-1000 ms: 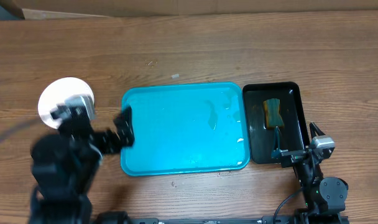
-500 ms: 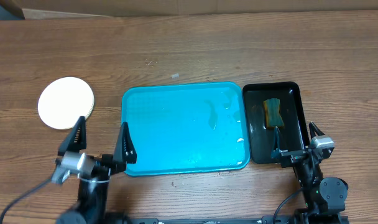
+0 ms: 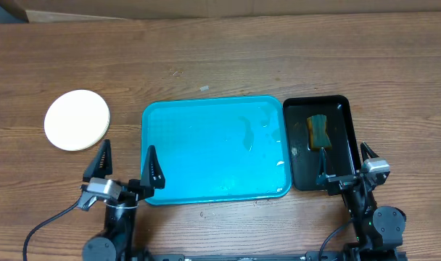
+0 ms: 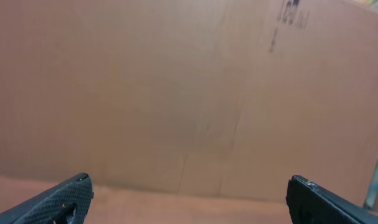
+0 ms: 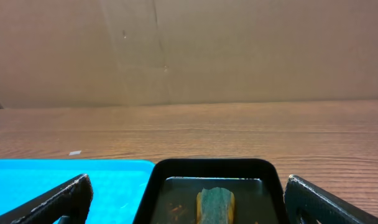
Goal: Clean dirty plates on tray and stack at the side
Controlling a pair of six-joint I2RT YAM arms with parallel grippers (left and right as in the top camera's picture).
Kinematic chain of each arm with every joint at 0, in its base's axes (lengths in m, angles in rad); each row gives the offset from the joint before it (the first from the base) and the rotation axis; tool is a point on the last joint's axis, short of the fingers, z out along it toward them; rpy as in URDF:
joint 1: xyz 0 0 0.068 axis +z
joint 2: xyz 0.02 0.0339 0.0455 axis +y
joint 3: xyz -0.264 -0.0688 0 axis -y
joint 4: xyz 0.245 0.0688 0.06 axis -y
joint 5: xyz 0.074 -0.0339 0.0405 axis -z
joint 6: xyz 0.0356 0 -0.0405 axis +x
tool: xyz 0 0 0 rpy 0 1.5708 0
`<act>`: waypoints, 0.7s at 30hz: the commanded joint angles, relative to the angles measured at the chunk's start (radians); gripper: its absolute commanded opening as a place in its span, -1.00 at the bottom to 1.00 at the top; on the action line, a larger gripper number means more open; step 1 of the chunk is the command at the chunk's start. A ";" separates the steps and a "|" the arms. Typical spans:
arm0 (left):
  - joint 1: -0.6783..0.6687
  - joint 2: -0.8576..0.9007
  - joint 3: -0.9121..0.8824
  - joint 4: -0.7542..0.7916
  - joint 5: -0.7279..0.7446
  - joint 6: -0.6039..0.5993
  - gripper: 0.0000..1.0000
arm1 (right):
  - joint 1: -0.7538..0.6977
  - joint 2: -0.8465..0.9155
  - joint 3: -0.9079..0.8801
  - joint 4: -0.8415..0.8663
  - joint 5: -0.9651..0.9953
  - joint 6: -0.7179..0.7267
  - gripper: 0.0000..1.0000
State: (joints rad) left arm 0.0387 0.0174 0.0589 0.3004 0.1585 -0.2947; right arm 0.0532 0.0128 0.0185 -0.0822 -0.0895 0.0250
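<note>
The plates (image 3: 77,119) lie in one round white stack on the table at the far left, a pale yellow-green rim showing at its right edge; no smear shows on top. The turquoise tray (image 3: 215,150) sits in the middle with a few wet streaks and no plate on it; its corner shows in the right wrist view (image 5: 64,177). My left gripper (image 3: 127,165) is open and empty by the tray's front left corner; its wrist view shows only its two fingertips (image 4: 189,202) against brown cardboard. My right gripper (image 3: 344,161) is open and empty at the front of the black tray; it also shows in its own view (image 5: 188,202).
A narrow black tray (image 3: 320,142) stands right of the turquoise tray and holds murky water and a yellow sponge with a green top (image 3: 318,130), also in the right wrist view (image 5: 215,204). A cardboard wall runs along the table's far edge (image 3: 206,7).
The left arm has pulled back from the plate stack toward the table's front edge and is still moving with its gripper open by the tray's front left corner. The right arm has not moved.
</note>
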 commanded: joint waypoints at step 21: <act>-0.006 -0.014 -0.054 -0.378 -0.127 0.177 1.00 | -0.003 -0.010 -0.011 0.005 -0.002 -0.007 1.00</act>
State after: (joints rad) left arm 0.0387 0.0154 0.0116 -0.0757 0.0696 -0.2077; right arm 0.0528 0.0128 0.0185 -0.0814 -0.0895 0.0246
